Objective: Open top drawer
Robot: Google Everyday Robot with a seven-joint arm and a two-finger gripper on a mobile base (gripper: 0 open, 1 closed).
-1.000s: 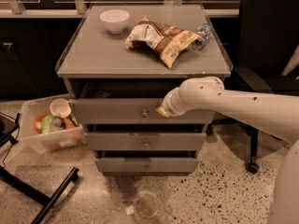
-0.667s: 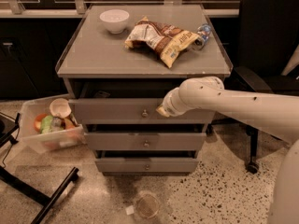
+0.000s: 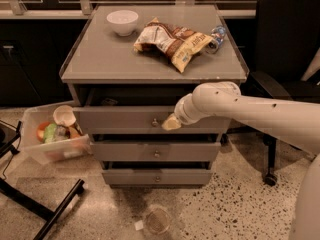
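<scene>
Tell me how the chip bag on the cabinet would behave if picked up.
The chip bag looks crumpled, so it would probably flop rather than hold shape. It seems light for its size and might slide easily on the smooth cabinet top. The gripper is below it, at the top drawer front.

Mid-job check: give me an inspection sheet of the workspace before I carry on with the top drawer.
Surface: grey cabinet top, carrying items.
Job's things: wide grey top drawer stands partly out; its small round metal knob is visible.
Clutter: white bowl and a crumpled snack bag on top; clear plastic bin of items at the cabinet's left; clear cup on the floor.
Grippers: gripper at the drawer front, just right of the knob.
Cables: thin dark cable at the left, by the black stand.
Surroundings: black office chair to the right; speckled floor.
</scene>
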